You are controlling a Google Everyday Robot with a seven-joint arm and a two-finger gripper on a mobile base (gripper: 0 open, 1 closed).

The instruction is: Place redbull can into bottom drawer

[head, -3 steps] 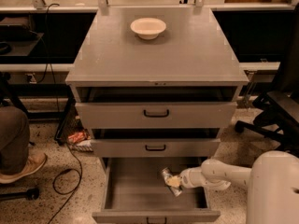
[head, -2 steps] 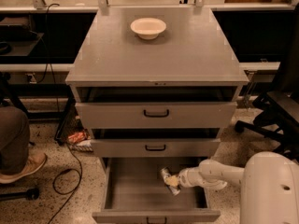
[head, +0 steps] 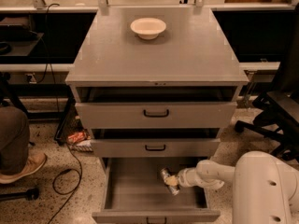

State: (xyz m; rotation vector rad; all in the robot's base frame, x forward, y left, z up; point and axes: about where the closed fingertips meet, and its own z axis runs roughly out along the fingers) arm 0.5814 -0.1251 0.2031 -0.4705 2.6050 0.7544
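Observation:
The bottom drawer is pulled out wide, showing its flat gray tray. The redbull can, small and shiny silver, sits inside it toward the right, tilted. My gripper reaches in from the right on the white arm and is at the can, with its yellowish fingertips touching the can's right side. The can looks low in the drawer, at or near the floor.
A cream bowl stands on the cabinet top. The top drawer and middle drawer are slightly ajar. A seated person's leg and shoe are at the left, cables on the floor, and an office chair at the right.
The arm's white body has shifted in the lower right. The gripper and can stay at about the same spot in the bottom drawer.

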